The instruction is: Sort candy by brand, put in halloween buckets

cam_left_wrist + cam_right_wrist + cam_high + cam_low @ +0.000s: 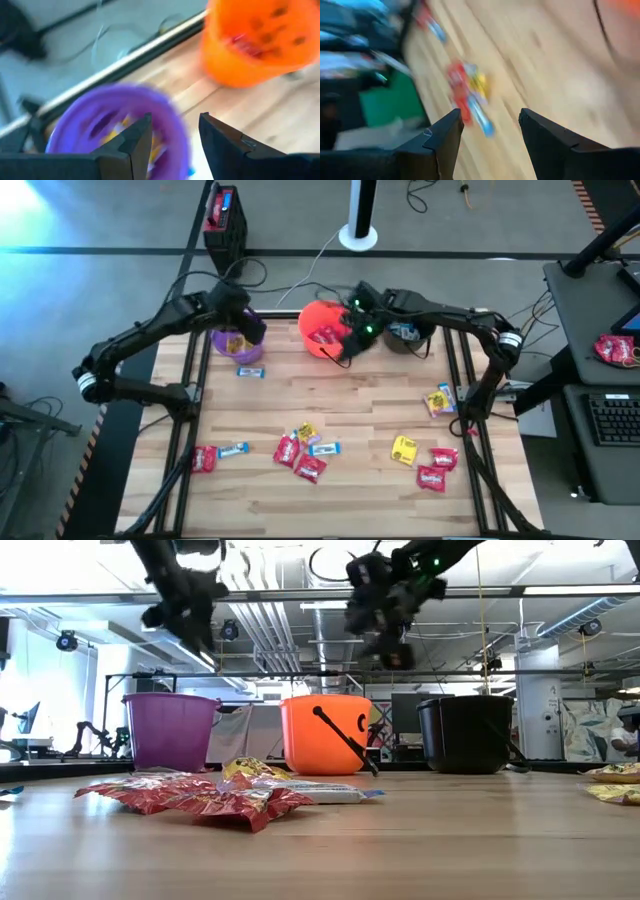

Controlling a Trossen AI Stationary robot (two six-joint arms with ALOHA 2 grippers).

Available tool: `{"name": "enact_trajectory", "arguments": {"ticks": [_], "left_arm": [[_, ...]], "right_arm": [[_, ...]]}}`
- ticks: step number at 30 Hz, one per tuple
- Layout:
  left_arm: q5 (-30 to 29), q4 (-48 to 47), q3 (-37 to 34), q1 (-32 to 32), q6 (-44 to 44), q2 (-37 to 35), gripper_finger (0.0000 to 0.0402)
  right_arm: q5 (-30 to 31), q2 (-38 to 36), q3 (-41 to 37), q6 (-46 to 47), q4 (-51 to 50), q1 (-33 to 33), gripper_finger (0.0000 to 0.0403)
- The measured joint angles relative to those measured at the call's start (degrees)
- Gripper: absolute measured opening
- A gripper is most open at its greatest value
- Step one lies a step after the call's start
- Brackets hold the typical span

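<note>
Left gripper (243,330) hangs over the purple bucket (236,343) near the table's far edge, fingers parted, nothing between them; yellow packets already lie inside. Right gripper (352,340) hangs at the orange bucket (322,330), fingers partly open and empty. The black bucket (405,336) stands just beside. Loose candy (300,452) lies along the near edge. Judgement: each release is best made with the fingers centred above the rim, then lifting straight up so they clear the wall.
</note>
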Motion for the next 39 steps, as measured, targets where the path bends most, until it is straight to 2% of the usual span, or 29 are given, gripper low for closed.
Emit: {"name": "enact_trajectory", "arguments": {"ticks": [4,7,9,15,20,24,28,33,39], "left_arm": [[0.7,6.8,0.1,-3.3,1.8,-3.0,0.014],[0.6,11.3,0.1,-5.6,3.4,-5.3,0.0135],[0.7,13.5,0.1,-7.1,4.4,-6.3,0.0133],[0.7,16.1,0.1,-9.8,5.7,-9.0,0.0132],[0.9,17.6,0.1,-10.7,5.7,-10.2,0.0132],[0.9,19.6,0.1,-10.8,5.7,-10.0,0.0132],[0.9,21.6,0.1,-10.8,5.7,-9.1,0.0132],[0.9,21.8,0.1,-10.7,5.7,-7.7,0.0132],[0.9,21.7,0.1,-10.7,5.7,-6.5,0.0132]], "right_arm": [[8.1,-1.8,0.0,-2.3,-15.8,3.4,0.0194],[16.9,-3.6,-1.1,-1.1,-21.8,6.4,0.0194],[20.9,-5.0,-3.1,1.5,-22.8,8.0,0.0194],[25.0,-10.1,-14.1,10.5,-23.0,10.2,0.0194],[34.9,-14.4,-26.4,19.7,-26.3,10.5,0.0194],[36.9,-15.3,-35.3,22.5,-26.4,10.5,0.0194],[37.9,-14.3,-40.7,22.8,-25.7,10.5,0.0194],[39.4,-14.1,-43.2,23.3,-22.2,10.5,0.0192],[39.5,-14.0,-45.0,23.8,-18.4,10.5,0.0169]]}}
